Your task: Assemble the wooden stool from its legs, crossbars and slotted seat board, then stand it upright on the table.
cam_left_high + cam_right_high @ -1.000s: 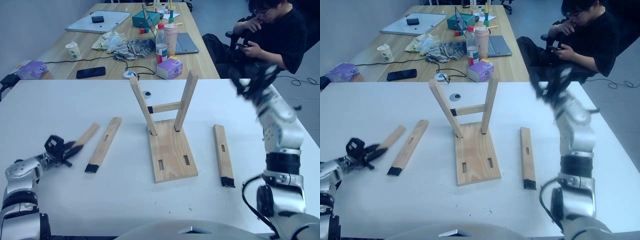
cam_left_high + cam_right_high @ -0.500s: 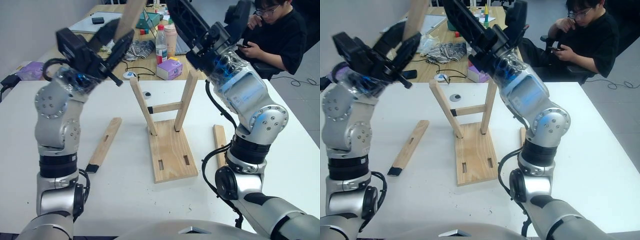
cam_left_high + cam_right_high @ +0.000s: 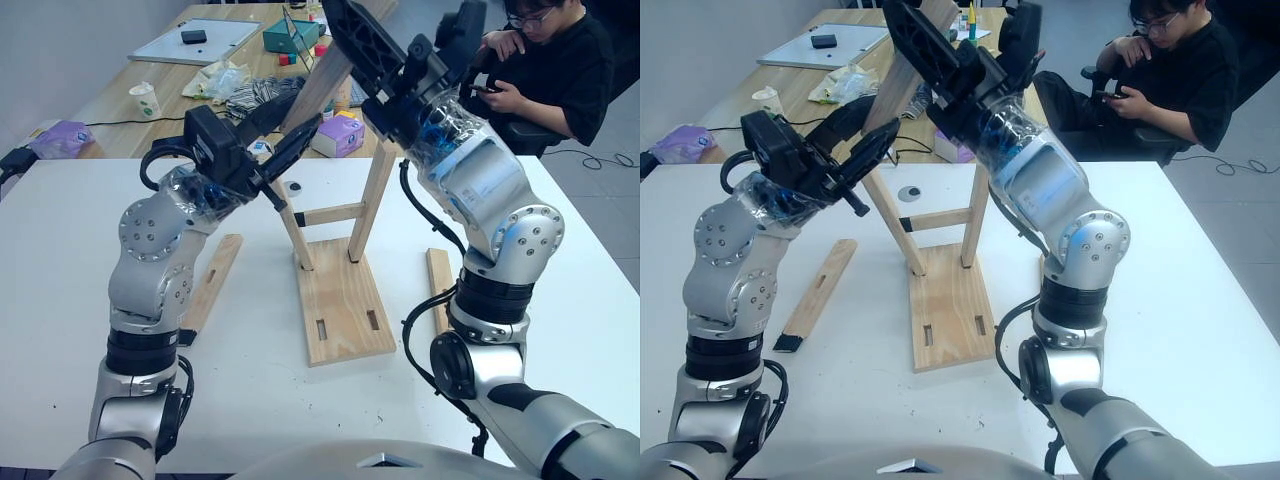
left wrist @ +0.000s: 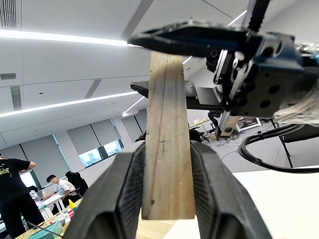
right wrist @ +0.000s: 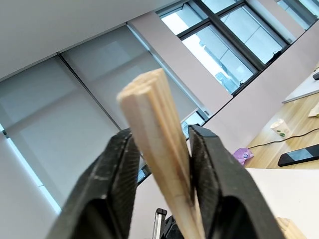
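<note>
Your left hand (image 4: 166,149) and right hand (image 5: 160,132) are both clamped on one wooden bar (image 3: 320,85), raised above the half-built stool (image 3: 345,310) at mid-tabletop (image 3: 560,250); let one hand release only once the other's grip looks square.

The wooden bar (image 4: 167,99) was pale, unpainted wood with a thin dark grain line down its face. The left gripper (image 4: 167,149) and right gripper (image 5: 160,135) had black fingers, seemingly with a fine woven texture. The seat board (image 3: 340,310) was light tan with dark slots. Both loose legs (image 3: 208,287) (image 3: 445,300) matched it, each ending in black. The table (image 3: 80,260) was plain white.
</note>
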